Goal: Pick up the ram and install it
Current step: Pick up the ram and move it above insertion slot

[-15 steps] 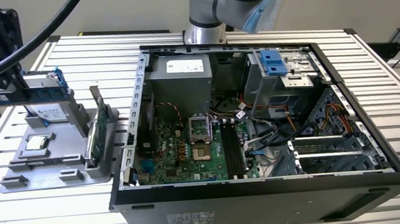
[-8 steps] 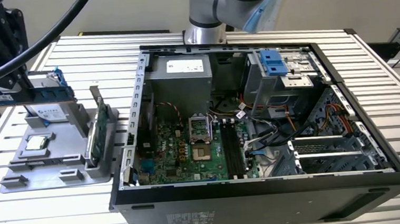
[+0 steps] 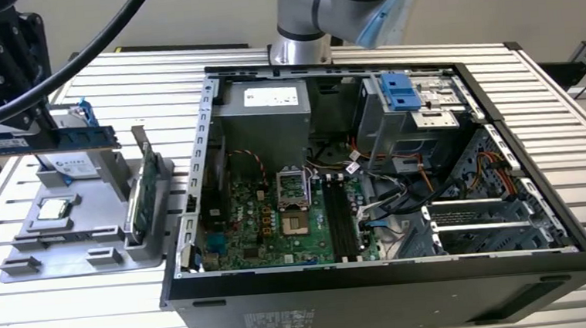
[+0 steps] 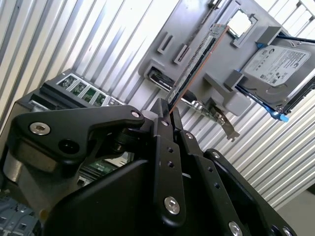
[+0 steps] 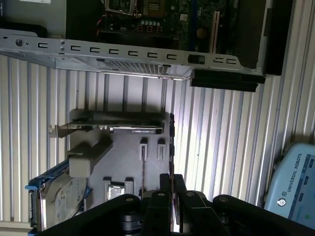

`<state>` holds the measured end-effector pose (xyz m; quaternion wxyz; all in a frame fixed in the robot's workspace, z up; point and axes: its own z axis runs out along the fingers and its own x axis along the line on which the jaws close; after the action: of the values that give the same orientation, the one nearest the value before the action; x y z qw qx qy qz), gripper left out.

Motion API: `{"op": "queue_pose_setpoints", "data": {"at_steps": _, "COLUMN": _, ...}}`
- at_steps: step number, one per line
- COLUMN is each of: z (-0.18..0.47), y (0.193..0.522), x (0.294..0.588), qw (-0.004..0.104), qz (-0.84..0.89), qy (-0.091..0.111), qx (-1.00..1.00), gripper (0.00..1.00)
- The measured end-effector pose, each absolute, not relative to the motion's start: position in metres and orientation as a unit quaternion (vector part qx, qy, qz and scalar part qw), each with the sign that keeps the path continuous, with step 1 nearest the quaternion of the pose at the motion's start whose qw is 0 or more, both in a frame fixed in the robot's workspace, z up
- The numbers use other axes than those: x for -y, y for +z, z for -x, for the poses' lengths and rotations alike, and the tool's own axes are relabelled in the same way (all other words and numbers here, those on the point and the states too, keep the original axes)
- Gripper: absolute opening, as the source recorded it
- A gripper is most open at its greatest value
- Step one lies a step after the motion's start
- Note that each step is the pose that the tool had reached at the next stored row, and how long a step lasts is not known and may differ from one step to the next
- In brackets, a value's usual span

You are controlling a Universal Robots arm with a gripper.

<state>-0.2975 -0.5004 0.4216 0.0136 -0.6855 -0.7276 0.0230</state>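
The pincer (image 4: 168, 118) squeezed the blue ram (image 4: 195, 65) and held it over the grey tray (image 3: 80, 225), on the exterior view's left of the computer case (image 3: 384, 277).

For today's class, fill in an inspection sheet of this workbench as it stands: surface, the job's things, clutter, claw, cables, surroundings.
Surface: slatted metal table bearing an open computer case and a grey parts tray.
Job's things: the ram, seen edge-on in both wrist views, is gripped around its middle, outside the case and by the tray; not yet installed.
Clutter: a hard drive, a green card standing on edge and a small square chip sit in the tray.
Claw: the claw is shut on the ram.
Cables: a thick black cable sweeps across the exterior view's upper left; coloured wires lie inside the case.
Surroundings: plain wall.
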Motion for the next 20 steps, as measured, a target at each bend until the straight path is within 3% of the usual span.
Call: {"op": "queue_pose_setpoints", "data": {"at_steps": 20, "z": 0.282, "y": 0.422, "x": 0.500, "qw": 0.014, "qz": 0.685, "qy": 0.023, "qx": 0.728, "gripper": 0.00}}
